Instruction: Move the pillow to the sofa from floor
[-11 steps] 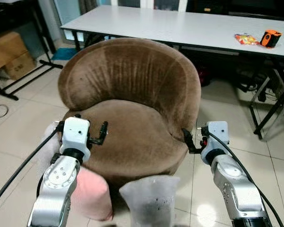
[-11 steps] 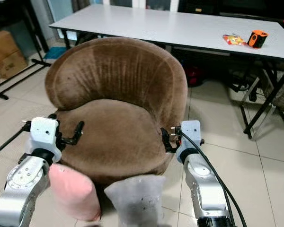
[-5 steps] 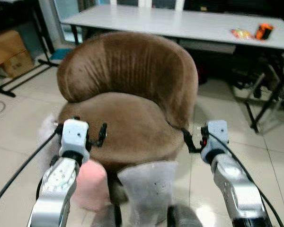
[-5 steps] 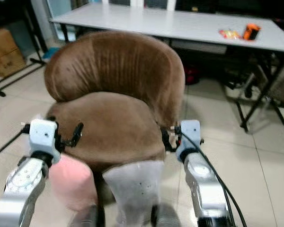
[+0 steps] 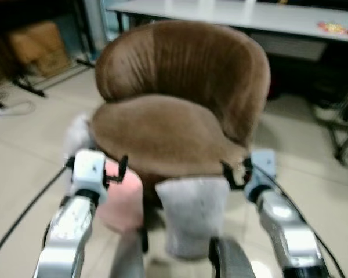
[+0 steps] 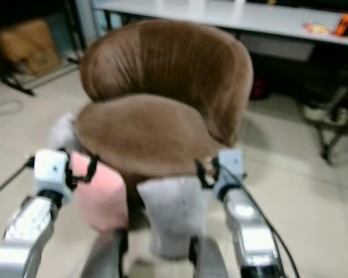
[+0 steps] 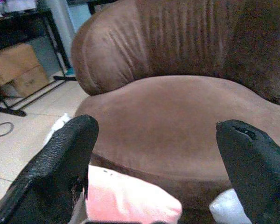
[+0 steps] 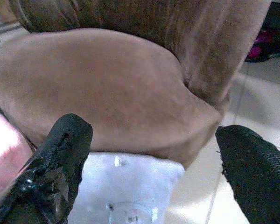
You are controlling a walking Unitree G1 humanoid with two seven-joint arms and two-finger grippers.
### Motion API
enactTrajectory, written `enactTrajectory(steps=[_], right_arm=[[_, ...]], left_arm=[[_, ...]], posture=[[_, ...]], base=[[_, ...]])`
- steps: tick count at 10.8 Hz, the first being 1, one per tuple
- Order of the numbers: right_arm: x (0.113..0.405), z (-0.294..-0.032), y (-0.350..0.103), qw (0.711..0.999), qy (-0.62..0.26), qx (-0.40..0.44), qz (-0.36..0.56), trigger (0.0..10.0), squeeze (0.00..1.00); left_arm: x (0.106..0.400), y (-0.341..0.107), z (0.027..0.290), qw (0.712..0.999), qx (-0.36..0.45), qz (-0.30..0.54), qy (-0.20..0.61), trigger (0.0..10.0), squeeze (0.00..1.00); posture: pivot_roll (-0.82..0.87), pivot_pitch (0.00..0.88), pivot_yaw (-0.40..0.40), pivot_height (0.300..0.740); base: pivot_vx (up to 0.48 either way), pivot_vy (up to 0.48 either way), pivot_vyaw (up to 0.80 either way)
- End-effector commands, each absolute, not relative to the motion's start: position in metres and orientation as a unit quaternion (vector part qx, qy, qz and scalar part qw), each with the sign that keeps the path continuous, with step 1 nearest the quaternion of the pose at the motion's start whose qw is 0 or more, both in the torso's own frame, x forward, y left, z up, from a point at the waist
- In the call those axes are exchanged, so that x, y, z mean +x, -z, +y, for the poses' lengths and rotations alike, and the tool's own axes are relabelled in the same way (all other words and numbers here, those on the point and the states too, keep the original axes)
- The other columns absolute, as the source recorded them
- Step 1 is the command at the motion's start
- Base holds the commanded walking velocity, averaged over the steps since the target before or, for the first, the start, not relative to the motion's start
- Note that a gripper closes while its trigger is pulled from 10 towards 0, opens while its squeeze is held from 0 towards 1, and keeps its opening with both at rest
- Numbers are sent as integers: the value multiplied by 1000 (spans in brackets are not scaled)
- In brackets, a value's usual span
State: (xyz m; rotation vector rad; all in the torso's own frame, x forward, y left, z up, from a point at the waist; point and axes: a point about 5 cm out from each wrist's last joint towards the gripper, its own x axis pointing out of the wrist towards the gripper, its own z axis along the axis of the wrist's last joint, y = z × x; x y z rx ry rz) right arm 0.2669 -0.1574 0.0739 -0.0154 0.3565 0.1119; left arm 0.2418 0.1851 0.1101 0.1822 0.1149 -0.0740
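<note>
From the head cameras, a pale grey square cushion [image 5: 195,215] stands upright on the tiled floor against the front of the brown velvet tub sofa [image 5: 180,110], between the arms. The right gripper [image 5: 235,174] is near its upper corner; the left gripper [image 5: 117,171] hangs over a pink cushion [image 5: 122,197].

Left wrist: fingers spread wide, pink cushion below.

Right wrist: fingers spread, grey cushion directly beneath.
</note>
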Motion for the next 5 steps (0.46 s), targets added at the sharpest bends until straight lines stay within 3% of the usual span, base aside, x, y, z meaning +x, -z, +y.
enactTrajectory(steps=[1,4,5], right_arm=[[271,-164,-79,985,-40,-20,167,10000,0],[272,-164,-79,985,-31,-21,167,10000,0],[273,-165,-79,986,-25,-16,166,10000,0]], left_arm=[[245,-116,182,994,93,42,40,10000,0],[245,-116,182,994,90,42,40,10000,0],[246,-116,182,994,90,42,41,10000,0]], posture=[[-95,0,4,545],[-95,0,4,540],[-94,0,4,540]], base=[[0,0,0],[0,0,0],[315,0,0]])
